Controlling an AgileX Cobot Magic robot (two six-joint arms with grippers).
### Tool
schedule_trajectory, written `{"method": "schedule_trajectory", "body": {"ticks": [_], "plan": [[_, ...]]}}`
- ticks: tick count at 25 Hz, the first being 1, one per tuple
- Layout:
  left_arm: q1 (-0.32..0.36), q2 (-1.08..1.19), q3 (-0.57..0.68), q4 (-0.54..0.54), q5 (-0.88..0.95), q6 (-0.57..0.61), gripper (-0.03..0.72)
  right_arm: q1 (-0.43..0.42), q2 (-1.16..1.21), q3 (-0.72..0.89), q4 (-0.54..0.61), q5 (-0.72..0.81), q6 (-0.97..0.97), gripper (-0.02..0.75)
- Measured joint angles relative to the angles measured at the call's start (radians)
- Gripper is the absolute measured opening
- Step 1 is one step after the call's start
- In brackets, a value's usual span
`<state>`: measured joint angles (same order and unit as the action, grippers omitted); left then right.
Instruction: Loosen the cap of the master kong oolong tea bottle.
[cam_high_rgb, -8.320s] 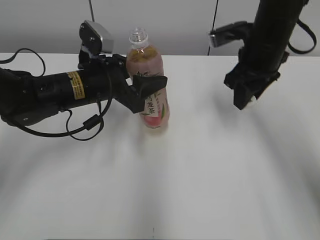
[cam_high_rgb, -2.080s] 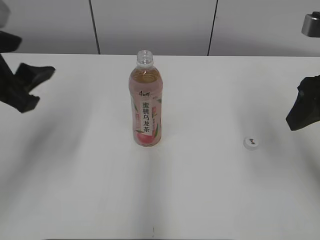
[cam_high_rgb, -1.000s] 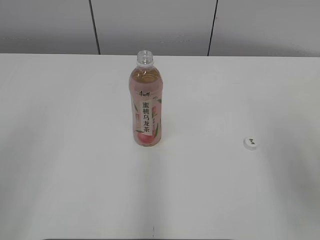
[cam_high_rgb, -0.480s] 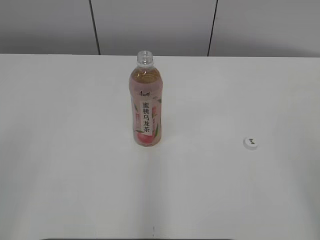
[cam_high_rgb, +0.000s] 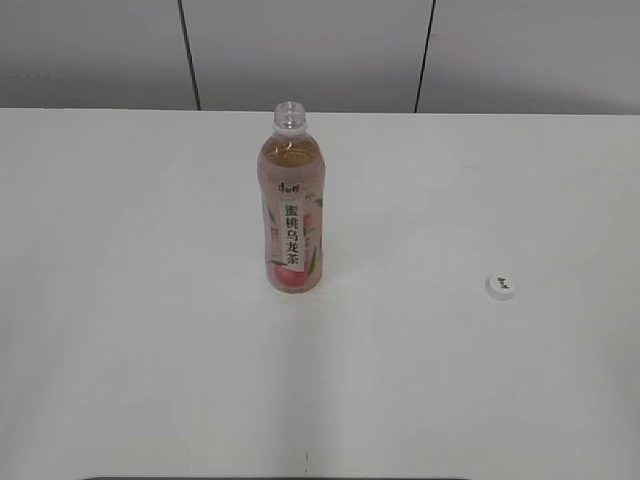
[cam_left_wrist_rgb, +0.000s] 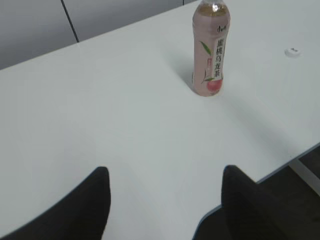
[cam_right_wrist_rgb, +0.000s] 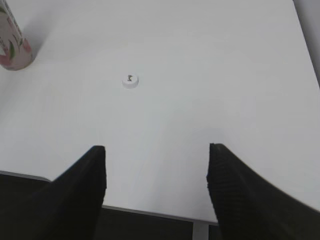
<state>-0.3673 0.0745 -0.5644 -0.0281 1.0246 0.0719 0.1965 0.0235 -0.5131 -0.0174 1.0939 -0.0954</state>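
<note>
While both my left gripper (cam_left_wrist_rgb: 165, 200) and right gripper (cam_right_wrist_rgb: 156, 185) hang apart and empty, the slim clear plastic tea bottle (cam_high_rgb: 291, 205) stands mid-table, open-necked; its small round white screw cap (cam_high_rgb: 501, 285) lies well right. I'd grip the slick, tall body at the label.

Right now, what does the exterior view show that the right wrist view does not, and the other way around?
Only the exterior view shows the whole tea bottle standing upright with its open neck, and the wall panels behind. Only the right wrist view shows the right claw, open and empty, and the near table edge. Both show the white cap lying on the white table, apart from the bottle.
</note>
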Motion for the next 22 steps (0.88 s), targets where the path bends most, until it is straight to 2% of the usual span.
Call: {"method": "schedule_trajectory", "body": {"ticks": [4, 22], "plan": [[0.000, -0.079, 0.001, 0.004, 0.001, 0.000, 0.433, 0.000, -0.028, 0.000, 0.000, 0.002, 0.007, 0.484], [0.001, -0.081, 0.002, 0.007, 0.001, 0.000, 0.417, 0.000, -0.028, 0.000, -0.002, 0.003, 0.026, 0.484]]}}
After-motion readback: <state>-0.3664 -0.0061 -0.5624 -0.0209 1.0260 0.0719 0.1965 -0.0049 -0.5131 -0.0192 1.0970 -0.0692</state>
